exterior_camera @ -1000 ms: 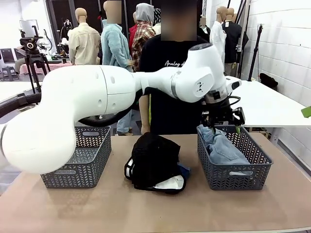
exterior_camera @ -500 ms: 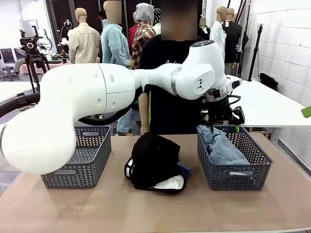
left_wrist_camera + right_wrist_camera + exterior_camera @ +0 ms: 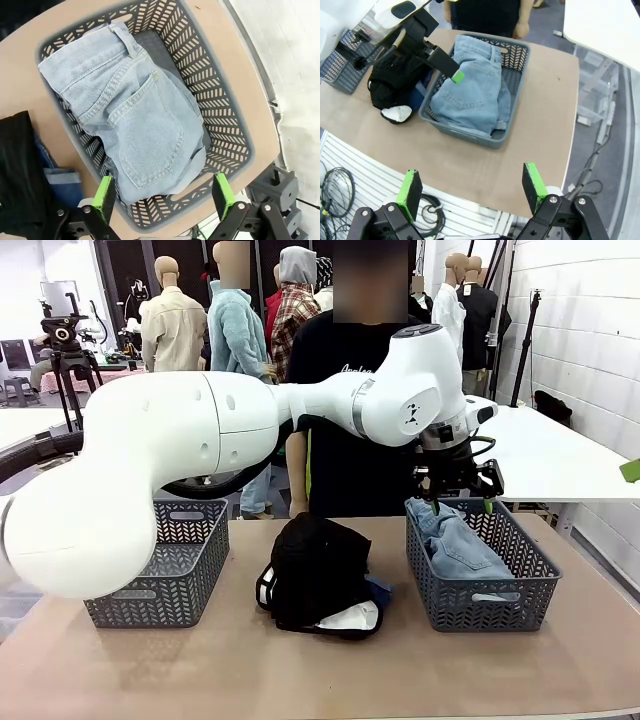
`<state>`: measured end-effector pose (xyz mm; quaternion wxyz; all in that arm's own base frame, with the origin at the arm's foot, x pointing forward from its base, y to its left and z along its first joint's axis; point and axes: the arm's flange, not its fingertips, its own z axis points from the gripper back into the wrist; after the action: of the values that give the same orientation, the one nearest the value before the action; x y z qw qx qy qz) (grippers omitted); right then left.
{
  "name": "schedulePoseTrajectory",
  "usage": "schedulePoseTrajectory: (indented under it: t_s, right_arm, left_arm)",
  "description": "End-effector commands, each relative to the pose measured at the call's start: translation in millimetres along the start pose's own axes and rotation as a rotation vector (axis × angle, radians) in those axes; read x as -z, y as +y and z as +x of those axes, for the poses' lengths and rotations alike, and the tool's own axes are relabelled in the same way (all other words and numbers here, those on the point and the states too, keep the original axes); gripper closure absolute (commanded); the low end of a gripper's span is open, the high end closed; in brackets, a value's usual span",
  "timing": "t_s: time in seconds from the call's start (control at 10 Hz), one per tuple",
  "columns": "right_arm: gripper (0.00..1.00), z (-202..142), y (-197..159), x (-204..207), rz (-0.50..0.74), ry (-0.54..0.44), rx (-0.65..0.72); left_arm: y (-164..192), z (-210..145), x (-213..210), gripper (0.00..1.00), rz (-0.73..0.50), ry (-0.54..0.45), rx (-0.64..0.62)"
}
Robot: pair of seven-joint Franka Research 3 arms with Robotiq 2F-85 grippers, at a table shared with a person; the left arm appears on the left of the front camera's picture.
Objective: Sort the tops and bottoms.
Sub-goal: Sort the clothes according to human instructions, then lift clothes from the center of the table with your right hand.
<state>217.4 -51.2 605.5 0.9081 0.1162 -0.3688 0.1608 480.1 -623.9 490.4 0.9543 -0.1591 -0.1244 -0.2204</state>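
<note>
L pincer (image 3: 162,192), R pincer (image 3: 471,182): jaws wide.

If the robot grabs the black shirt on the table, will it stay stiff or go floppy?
Probably floppy: the black top lies crumpled in a soft heap, so it would likely droop from a pinch. It lies partly over the white top and darker denim, so lifting it might drag those along.

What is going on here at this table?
The left arm's claw hangs open above the grey plastic basket on the robot's right, where the light blue denim garment lies. The black top, white top and darker denim lie piled mid-table, unsorted. The right claw is open and empty too.
</note>
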Motion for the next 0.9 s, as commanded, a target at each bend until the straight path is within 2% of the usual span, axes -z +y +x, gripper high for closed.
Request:
schedulePoseTrajectory:
  t_s: [0.0, 0.8]
  right_arm:
    - [0.0, 0.4, 0.6, 1.1, 0.006, 0.001, -0.003]
    - [0.0, 0.4, 0.6, 1.1, 0.006, 0.001, -0.003]
  left_arm:
    - [-0.5, 0.4, -2.0, 0.0, -0.006, -0.011, 0.001]
    - [-0.5, 0.4, -2.0, 0.0, -0.006, -0.011, 0.001]
